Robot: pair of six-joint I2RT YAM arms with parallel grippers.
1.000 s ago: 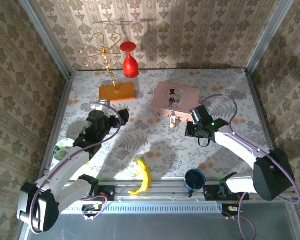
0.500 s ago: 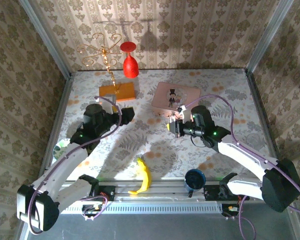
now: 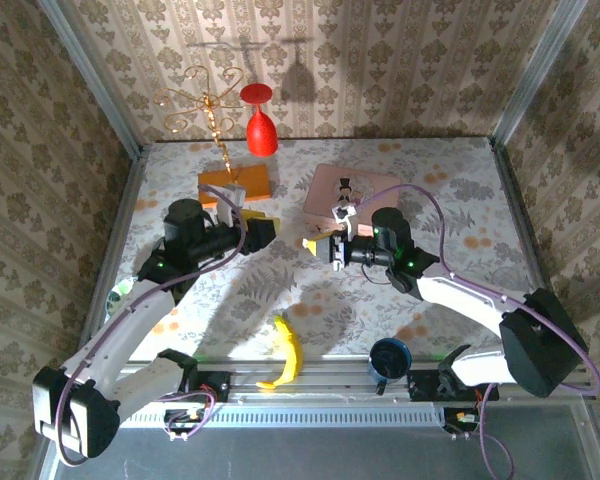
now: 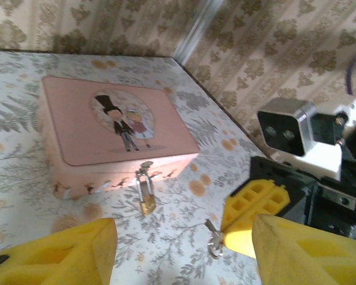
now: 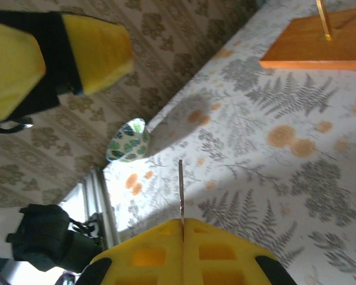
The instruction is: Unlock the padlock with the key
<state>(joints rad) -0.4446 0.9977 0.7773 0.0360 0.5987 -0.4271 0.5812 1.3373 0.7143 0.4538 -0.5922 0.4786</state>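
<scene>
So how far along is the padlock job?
Done: the right gripper is shut on the key. In hand: the key is held clear of the padlock, which hangs from the clasp of the pink box. To do: inserting and turning it; the left gripper is open.

The table [image 3: 280, 290] is covered with a pale cloth printed with grey ferns and orange flowers. It is enclosed at the far, left and right edges by walls [image 3: 400, 60] papered in beige damask. Aluminium posts [image 3: 88, 75] are fitted at both far corners. Shadows are thrown onto the far wall.
</scene>
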